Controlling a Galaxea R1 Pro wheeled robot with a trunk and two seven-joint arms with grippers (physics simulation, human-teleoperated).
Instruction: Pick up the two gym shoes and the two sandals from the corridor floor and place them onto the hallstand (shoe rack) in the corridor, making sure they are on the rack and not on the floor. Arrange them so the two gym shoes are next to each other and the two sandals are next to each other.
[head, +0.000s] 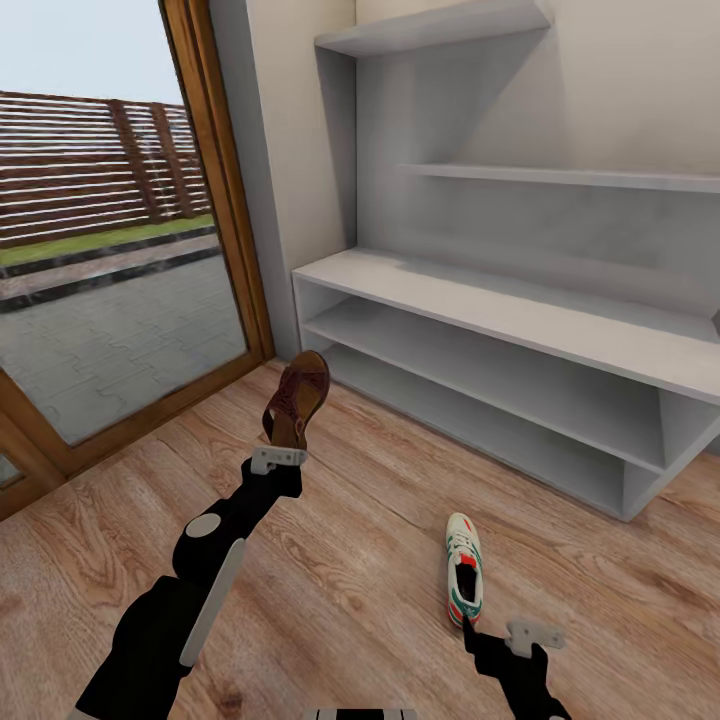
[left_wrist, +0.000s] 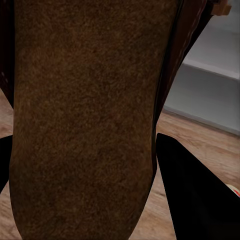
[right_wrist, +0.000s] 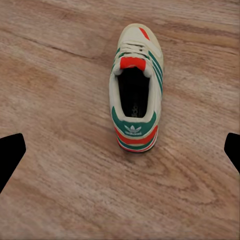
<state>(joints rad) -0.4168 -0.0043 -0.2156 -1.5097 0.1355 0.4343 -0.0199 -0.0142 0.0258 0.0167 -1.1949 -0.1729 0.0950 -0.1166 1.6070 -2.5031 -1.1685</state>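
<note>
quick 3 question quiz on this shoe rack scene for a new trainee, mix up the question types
1. True or false: the left gripper holds a sandal up off the corridor floor.
2. Multiple choice: where is the gym shoe? A) on the hallstand's flat top B) lying on the floor in front of the right gripper C) on the lowest shelf tier
3. Fill in: the right wrist view shows the right gripper's fingers spread wide, so it is ____.

Key
1. True. The sandal stands upright in the gripper, in front of the hallstand.
2. B. Its heel points toward the gripper and its toe toward the hallstand.
3. open, with nothing between the fingers.
</note>
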